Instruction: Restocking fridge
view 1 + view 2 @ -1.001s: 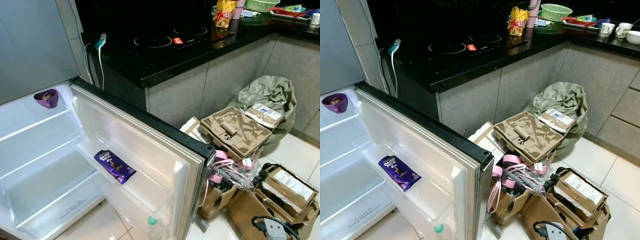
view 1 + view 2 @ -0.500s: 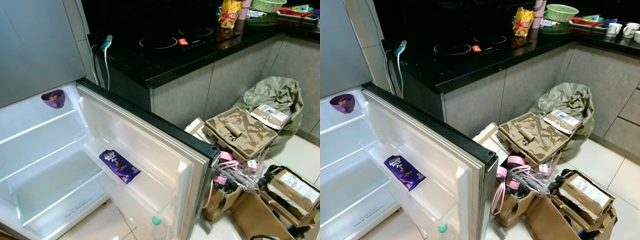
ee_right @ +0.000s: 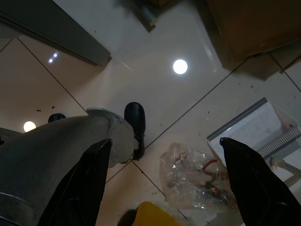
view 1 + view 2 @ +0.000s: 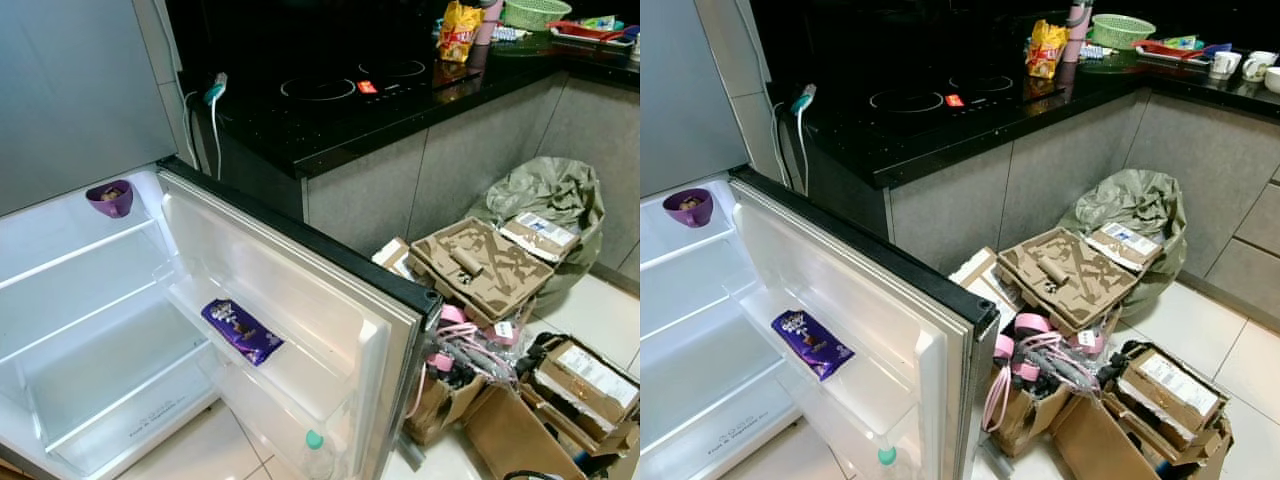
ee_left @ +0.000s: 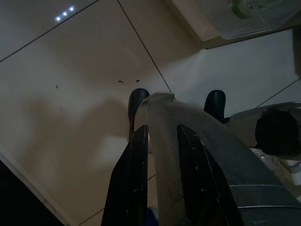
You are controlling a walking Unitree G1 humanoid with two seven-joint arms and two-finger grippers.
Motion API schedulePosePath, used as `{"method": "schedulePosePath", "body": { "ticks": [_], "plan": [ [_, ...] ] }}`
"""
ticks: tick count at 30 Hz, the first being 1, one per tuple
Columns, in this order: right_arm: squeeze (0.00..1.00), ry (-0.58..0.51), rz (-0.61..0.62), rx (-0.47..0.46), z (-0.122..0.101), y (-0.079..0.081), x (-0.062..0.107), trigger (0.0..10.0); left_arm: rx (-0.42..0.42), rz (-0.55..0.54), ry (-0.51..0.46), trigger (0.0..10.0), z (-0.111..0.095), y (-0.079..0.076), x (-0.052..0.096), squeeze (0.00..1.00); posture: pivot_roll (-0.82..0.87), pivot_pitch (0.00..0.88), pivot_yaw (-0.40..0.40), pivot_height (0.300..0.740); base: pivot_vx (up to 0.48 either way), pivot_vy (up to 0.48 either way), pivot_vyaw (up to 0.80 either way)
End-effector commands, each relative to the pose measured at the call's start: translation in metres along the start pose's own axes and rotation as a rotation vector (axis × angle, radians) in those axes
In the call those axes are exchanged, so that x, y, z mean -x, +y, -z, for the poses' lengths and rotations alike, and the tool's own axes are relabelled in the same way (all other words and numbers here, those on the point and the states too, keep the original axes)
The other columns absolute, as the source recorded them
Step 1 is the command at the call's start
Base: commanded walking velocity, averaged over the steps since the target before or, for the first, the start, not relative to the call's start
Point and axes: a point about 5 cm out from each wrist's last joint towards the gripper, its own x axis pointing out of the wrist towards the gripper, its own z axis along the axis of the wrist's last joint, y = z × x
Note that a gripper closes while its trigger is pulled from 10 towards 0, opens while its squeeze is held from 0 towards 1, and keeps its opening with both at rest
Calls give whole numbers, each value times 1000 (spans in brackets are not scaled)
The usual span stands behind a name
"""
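The fridge stands open, its door [image 4: 300, 290] swung out toward me. A purple chocolate bar [image 4: 242, 331] lies flat on the door's middle shelf. A bottle with a green cap [image 4: 314, 440] stands in the lowest door shelf. On the upper inner shelf [image 4: 60, 255] sits a small purple bowl [image 4: 110, 197]. On the black counter stand a yellow snack bag [image 4: 459, 28] and a green basket [image 4: 1117, 28]. My left gripper [image 5: 162, 129] hangs over the tiled floor with its fingers close together and nothing seen between them. My right gripper [image 3: 164, 141] hangs open above the floor.
Cardboard boxes [image 4: 480, 265] with pink cables [image 4: 455, 345] crowd the floor right of the door, beside a green sack [image 4: 555, 190]. A black hob [image 4: 330, 90] tops the counter. A clear plastic bag [image 3: 190, 181] lies on the tiles near my foot.
The whole picture has drifted a little right and down, so the camera moved. The chocolate bar, bowl and boxes keep their places.
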Motion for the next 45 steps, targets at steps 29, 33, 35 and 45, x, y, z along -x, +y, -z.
{"method": "schedulePosePath", "body": {
  "ticks": [29,33,35,45],
  "plan": [
    [0,29,-4,2,8,-1,2,10000,-47,-13,66,10000,15,2,3,0,-79,53,-3,740,-128,0,0],
    [0,32,-3,10,8,-1,2,10000,-49,-10,71,10000,15,2,3,0,-79,53,-3,740,-351,0,0],
    [0,31,-5,13,8,0,2,10000,-51,-9,73,10000,16,1,3,0,-79,53,-3,740,-360,0,0],
    [0,32,-7,14,8,1,1,10000,-70,-6,76,10000,16,1,3,0,-79,47,0,740,-352,0,0]
  ]
}}
